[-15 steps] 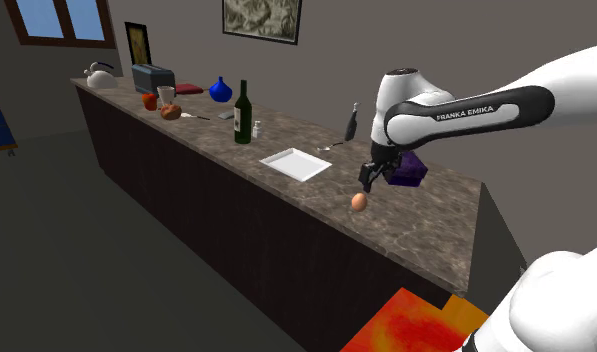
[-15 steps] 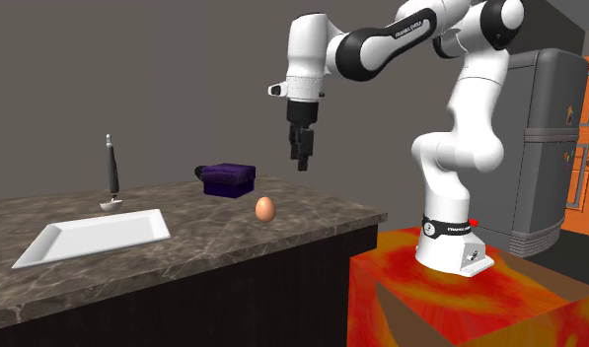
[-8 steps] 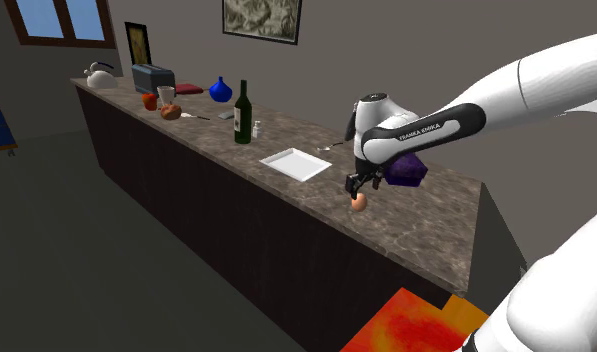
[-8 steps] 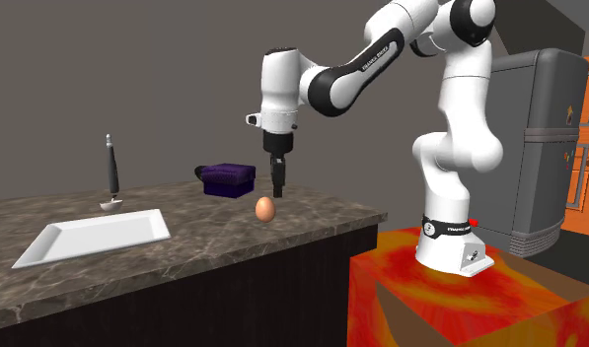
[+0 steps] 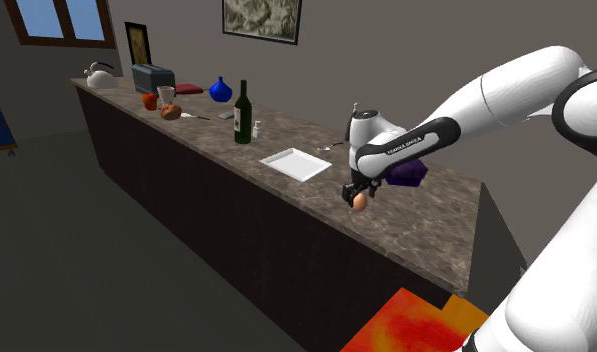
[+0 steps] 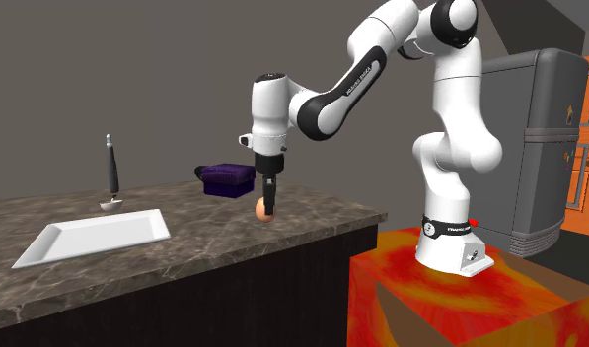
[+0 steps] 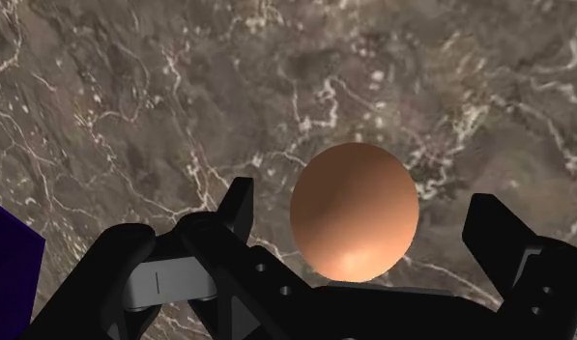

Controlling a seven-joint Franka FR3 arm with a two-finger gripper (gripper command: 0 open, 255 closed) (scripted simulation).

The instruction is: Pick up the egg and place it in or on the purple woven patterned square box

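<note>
The long worktop (image 5: 426, 215) is dark stone with thin white lines. It runs along a grey wall and has many things on it.

The big white arm (image 5: 506, 90) bends over the worktop from its stand (image 6: 450, 296), a box painted red and orange. The arm reaches down to the near end of the worktop.

A flat white tray (image 5: 296, 163) lies on the worktop. In the shoulder view it is to the left of the gripper, a little way off.

The purple box (image 5: 411, 172) sits on the worktop too. It is dark purple and square. In the second exterior view it is behind the egg and a bit to the left, near it but not touching.

The black gripper (image 5: 356, 195) points straight down and its tips are low, close to the worktop. Its two fingers (image 7: 240, 208) stand apart, one on each side of the egg. There is a gap between each finger and the egg, so the gripper is not squeezing it.

The egg (image 7: 354, 212) is brown and smooth. It rests on the worktop, right between the fingers. From above it looks almost round, only a little longer across the line from finger to finger. I cannot tell which way its pointy end faces.
</note>
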